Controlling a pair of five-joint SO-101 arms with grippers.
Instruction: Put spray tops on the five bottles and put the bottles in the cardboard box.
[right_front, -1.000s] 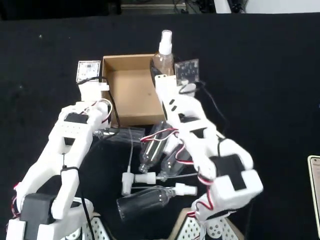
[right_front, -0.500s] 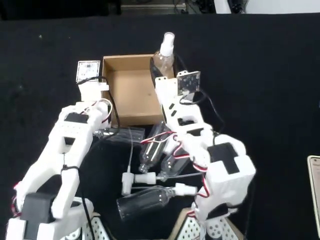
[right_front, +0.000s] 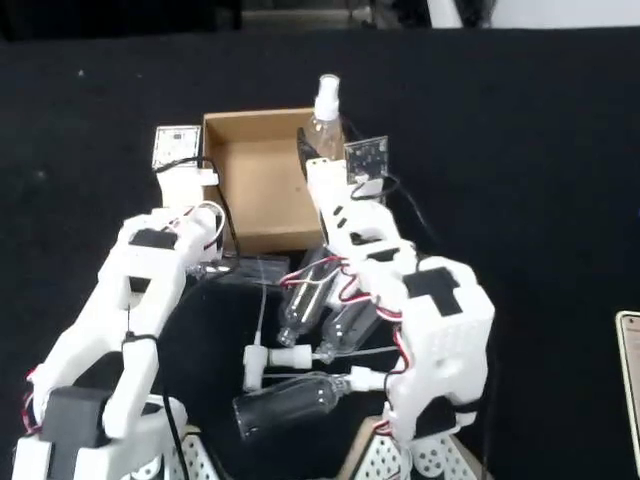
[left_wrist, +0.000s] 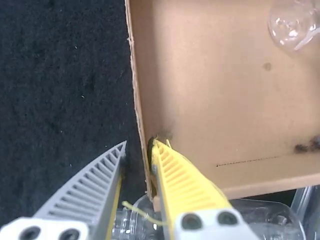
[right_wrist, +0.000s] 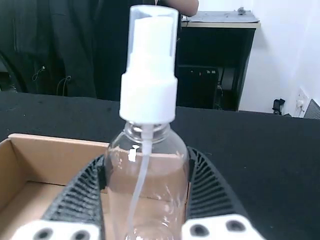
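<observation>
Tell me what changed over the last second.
The right gripper, shut on the capped bottle, shifted it slightly left in the high view at the cardboard box's far right corner, and its arm's elbow drew in toward the box. The left gripper stayed open astride the box's left wall. The loose bottles did not move.

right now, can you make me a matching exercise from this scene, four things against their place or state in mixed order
1 held bottle in the right gripper
2 left gripper
3 cardboard box
4 lowest bottle in the high view

a on its side on the black table
b brown, open at the top
c upright, spray top on
d fingers either side of the box wall

Pairs: 1-c, 2-d, 3-b, 4-a
</observation>
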